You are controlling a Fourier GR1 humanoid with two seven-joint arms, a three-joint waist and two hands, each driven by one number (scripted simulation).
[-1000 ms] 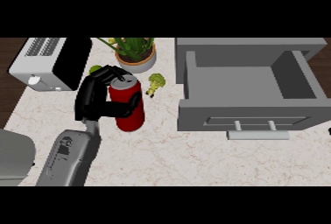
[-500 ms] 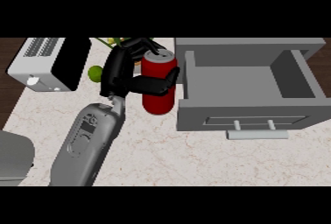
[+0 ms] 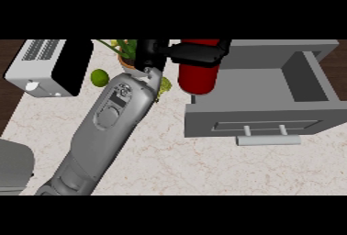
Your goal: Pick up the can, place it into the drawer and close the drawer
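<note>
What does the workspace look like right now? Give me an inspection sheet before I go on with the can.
Surface: pale marbled counter.
Job's things: red can held up, overlapping the left wall of the open drawer, not yet set inside; drawer handle faces the robot.
Clutter: white toaster, potted plant and lime at the far left; grey object at the lower left edge.
Hands: left robot hand curled round the can's top; right robot hand not in view.
Cables: nothing seen.
Surroundings: brown surface beyond the counter's edge.
</note>
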